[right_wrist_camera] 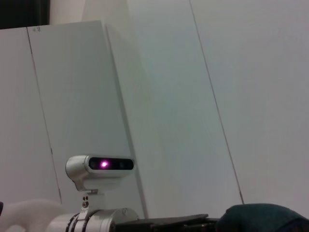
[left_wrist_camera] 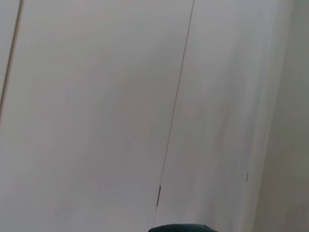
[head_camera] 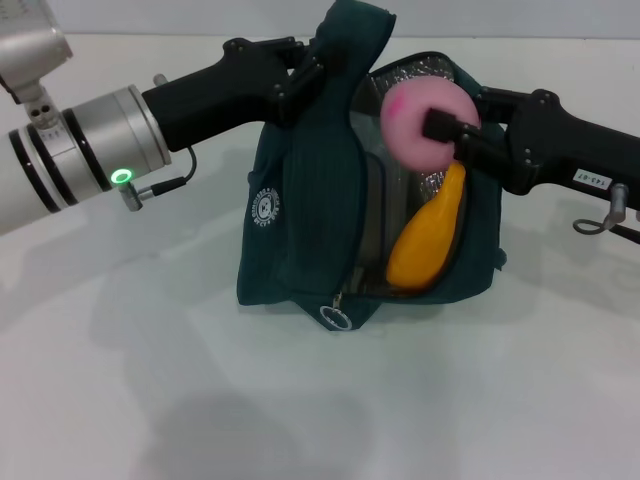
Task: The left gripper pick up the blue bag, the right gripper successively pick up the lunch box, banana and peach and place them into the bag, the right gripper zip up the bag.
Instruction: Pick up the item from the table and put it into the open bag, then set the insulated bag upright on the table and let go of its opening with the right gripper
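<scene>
The blue bag point(head_camera: 300, 230) stands on the white table in the head view, its mouth open towards the right and silver lining showing. My left gripper point(head_camera: 306, 76) is shut on the bag's open flap and holds it up. My right gripper point(head_camera: 441, 128) is letting go of the pink peach point(head_camera: 412, 108), just above the bag's opening. The yellow-orange banana point(head_camera: 425, 240) stands on end inside the bag. A clear wall to its left looks like the lunch box point(head_camera: 370, 200), mostly hidden. Bag fabric also shows in the left wrist view point(left_wrist_camera: 181, 228) and the right wrist view point(right_wrist_camera: 260, 218).
The white table point(head_camera: 150, 380) spreads around the bag. The zipper pull point(head_camera: 338, 312) hangs at the bag's front bottom. The right wrist view shows the robot's left wrist camera point(right_wrist_camera: 99, 166) and pale wall panels; the left wrist view shows mostly wall.
</scene>
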Controlling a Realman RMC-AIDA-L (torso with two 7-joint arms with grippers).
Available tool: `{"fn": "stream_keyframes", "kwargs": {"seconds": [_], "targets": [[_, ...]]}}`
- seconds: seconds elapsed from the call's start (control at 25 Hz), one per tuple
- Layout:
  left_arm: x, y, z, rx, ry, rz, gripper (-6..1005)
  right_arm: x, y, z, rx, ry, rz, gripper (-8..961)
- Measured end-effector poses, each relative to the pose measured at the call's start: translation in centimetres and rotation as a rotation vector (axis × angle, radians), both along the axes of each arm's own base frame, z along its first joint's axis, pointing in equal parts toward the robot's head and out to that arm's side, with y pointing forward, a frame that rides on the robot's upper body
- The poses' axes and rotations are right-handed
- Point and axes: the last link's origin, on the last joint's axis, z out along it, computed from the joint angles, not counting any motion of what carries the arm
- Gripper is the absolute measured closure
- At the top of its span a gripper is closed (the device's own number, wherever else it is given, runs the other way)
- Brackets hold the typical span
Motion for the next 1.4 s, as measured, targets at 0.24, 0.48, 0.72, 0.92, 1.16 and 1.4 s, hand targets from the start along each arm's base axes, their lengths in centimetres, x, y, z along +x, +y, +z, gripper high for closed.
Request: {"fn": "stream_keyframes", "kwargs": {"seconds": [0.24, 0.48, 0.72, 0.92, 1.16, 1.4], "targets": [[0.1, 0.0, 0.0, 0.0, 0.0, -0.004, 890, -0.4, 0.2, 0.1, 0.009, 0.002, 0.014, 629], [0.1, 0.0, -0.1, -0.001, 0.002, -0.005, 889, 0.6, -0.2, 1.4, 0.047, 0.042, -0.014, 378], [0.1, 0.0, -0.1, -0.003, 0.002, -0.004, 889, 2.8, -1.9, 3.5, 0.065, 0.055, -0.013, 351], [-0.3, -0.1, 0.0, -0.002, 0.0, 0.008, 889, 6.6, -5.0, 5.1, -0.002, -0.067, -0.009, 355], [-0.3, -0.2, -0.1, -0.008, 0.007, 0.006, 890, 9.7, -6.1, 3.7, -0.073, -0.248, -0.09, 360], [0.1, 0.0, -0.2, -0.009, 0.004, -0.005, 889, 9.3, -5.0, 1.2, -0.101, -0.337, -0.089, 364]]}}
